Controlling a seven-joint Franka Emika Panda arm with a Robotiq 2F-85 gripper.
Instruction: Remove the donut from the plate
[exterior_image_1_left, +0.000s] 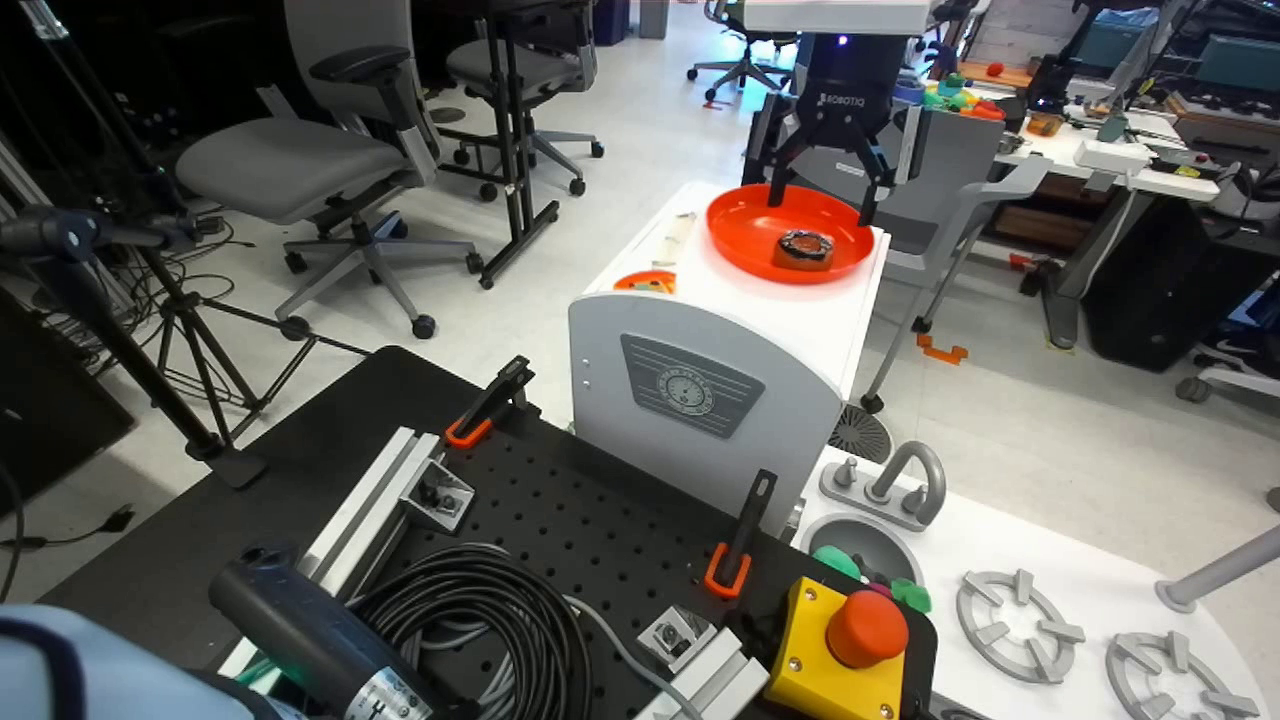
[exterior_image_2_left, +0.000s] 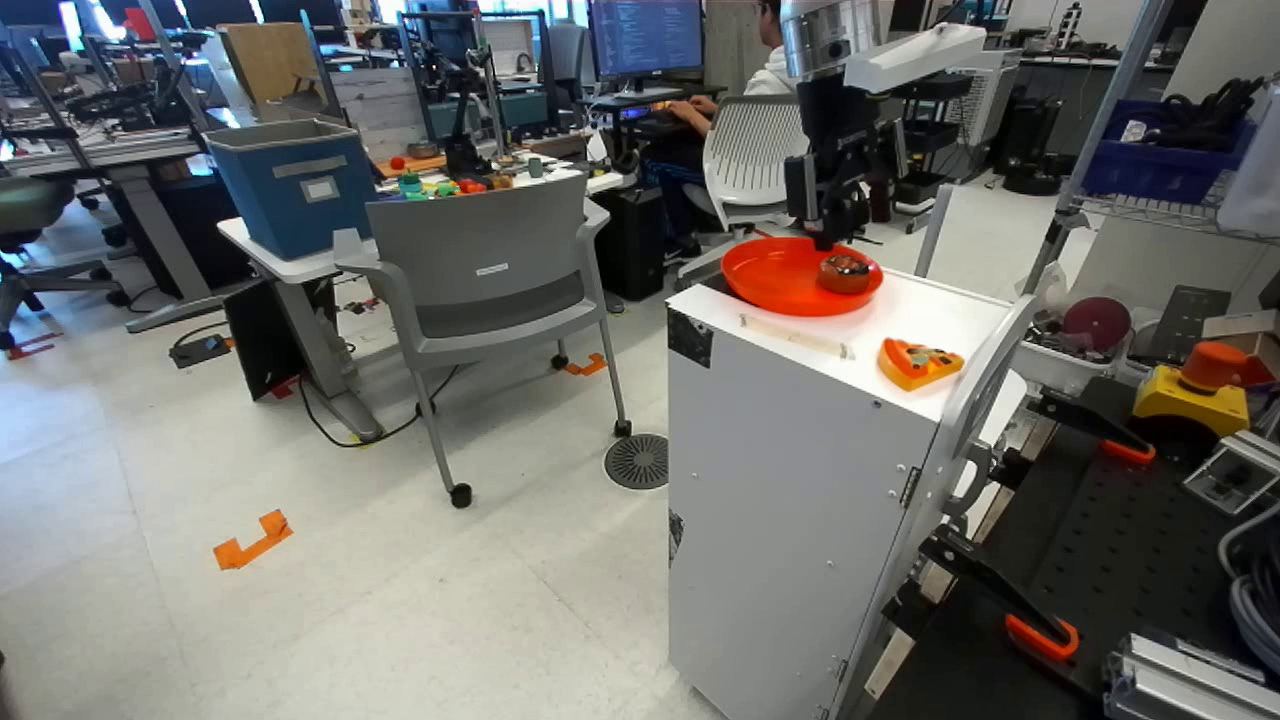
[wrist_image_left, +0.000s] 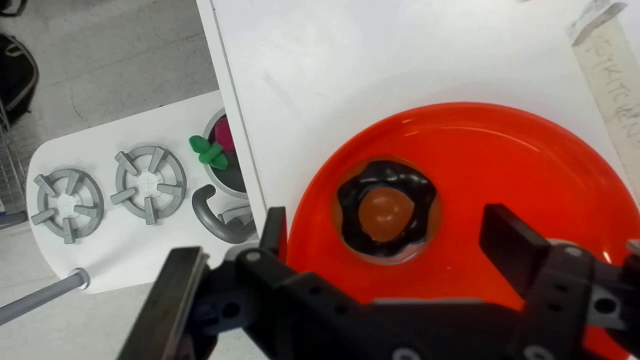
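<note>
The donut (wrist_image_left: 386, 212) is a brown round lump with a wavy dark ring on top. It rests on the orange plate (wrist_image_left: 485, 150), near one side of it. The donut also shows in both exterior views (exterior_image_1_left: 805, 250) (exterior_image_2_left: 845, 274), on the same plate (exterior_image_1_left: 740, 228) (exterior_image_2_left: 768, 280). My gripper (exterior_image_1_left: 821, 208) is open and points down over the plate. In the wrist view the gripper (wrist_image_left: 386, 226) has its fingers wide apart, one on each side of the donut, with nothing held between them. In an exterior view the gripper's fingertips (exterior_image_2_left: 824, 242) overlap the plate beside the donut; contact cannot be told.
The plate stands on a white box (exterior_image_2_left: 790, 480) with a raised grey end panel (exterior_image_1_left: 700, 370). A toy pizza slice (exterior_image_2_left: 917, 363) lies on the box top. Below are a toy sink with a grey faucet (exterior_image_1_left: 915, 480) and burner rings (exterior_image_1_left: 1015, 625). A grey chair (exterior_image_2_left: 480, 270) stands nearby.
</note>
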